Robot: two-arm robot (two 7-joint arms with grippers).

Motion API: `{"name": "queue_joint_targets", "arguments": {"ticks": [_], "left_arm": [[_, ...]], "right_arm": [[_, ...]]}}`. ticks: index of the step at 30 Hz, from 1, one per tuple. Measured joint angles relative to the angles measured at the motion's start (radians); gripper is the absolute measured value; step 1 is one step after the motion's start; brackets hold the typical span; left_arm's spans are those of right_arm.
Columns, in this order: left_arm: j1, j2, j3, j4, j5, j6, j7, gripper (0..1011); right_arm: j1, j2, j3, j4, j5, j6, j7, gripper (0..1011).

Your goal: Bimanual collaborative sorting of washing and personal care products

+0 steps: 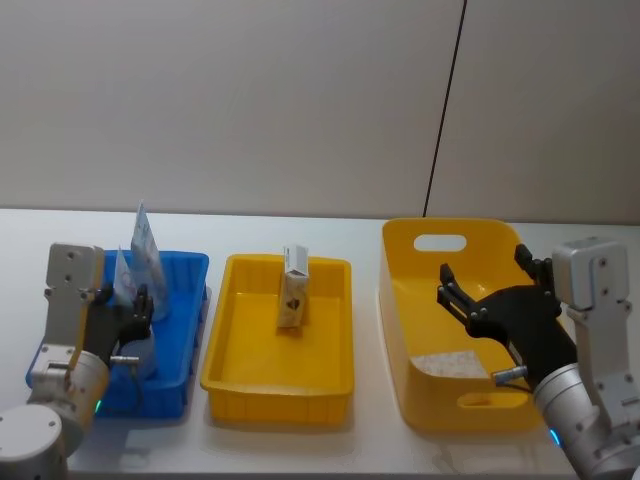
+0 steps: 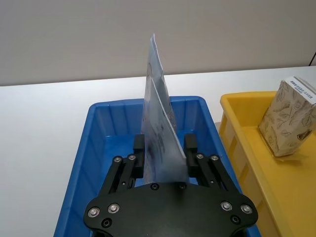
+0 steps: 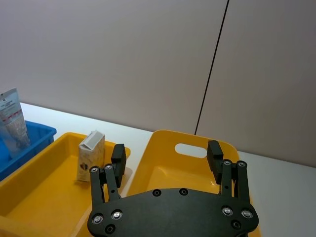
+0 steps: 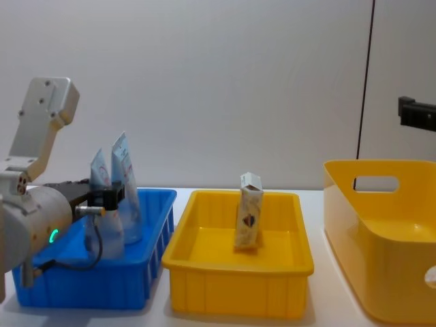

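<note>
White desk (image 1: 300, 225): left gripper (image 2: 164, 148) jaws close around a pale blue-white squeeze tube (image 2: 157, 98) upright, likely to pick it up from the blue plastic crate (image 2: 113, 116); right gripper (image 3: 166, 150) jaws spread, idle.

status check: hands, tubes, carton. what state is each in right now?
left hand: closing on near tube, inside the blue crate
near tube: upright, not yet gripped
far tube: upright in the blue crate, free
carton: standing in the middle yellow tray, top folded
right hand: open, empty, over the big yellow bin
</note>
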Motion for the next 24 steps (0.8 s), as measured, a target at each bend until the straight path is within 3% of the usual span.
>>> {"name": "queue_joint_targets", "arguments": {"ticks": [6, 24], "left_arm": [[-0.014, -0.011, -0.001, 0.024, 0.013, -0.002, 0.008, 289], [-0.016, -0.018, -0.003, 0.022, 0.05, -0.015, 0.024, 203]], "right_arm": [[-0.006, -0.007, 0.004, -0.005, 0.0, -0.002, 0.004, 1004], [-0.014, -0.025, 0.015, -0.014, -0.001, 0.0, 0.015, 1004]]}}
